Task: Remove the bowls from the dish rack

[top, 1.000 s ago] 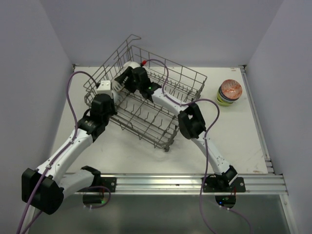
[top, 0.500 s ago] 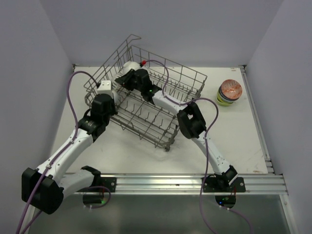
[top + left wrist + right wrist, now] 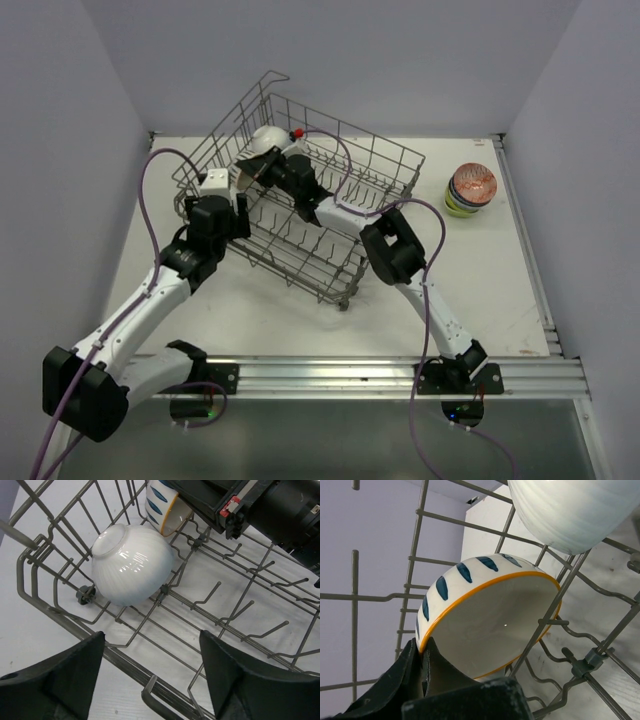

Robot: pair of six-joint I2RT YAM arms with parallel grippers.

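dish rack (image 3: pixel 330 200): upper centre of the top view, long axis slanting down to the right
ribbed white bowl (image 3: pixel 132 565): in a rack corner, overturned, foot pointing upper left
blue-patterned bowl (image 3: pixel 490 615): on edge, mouth facing lower right
right claw (image 3: pixel 425 655): clenched on the blue-patterned bowl's rim
left claw (image 3: pixel 150 675): released, above the rack's wires

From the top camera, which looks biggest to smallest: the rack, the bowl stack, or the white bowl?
Biggest: rack, by far.
Next: bowl stack.
Smallest: white bowl, though it's partly hidden.

A ribbed white bowl (image 3: pixel 132 565) lies overturned in the grey dish rack (image 3: pixel 300 245) beside a tilted blue-dashed bowl (image 3: pixel 490 615).
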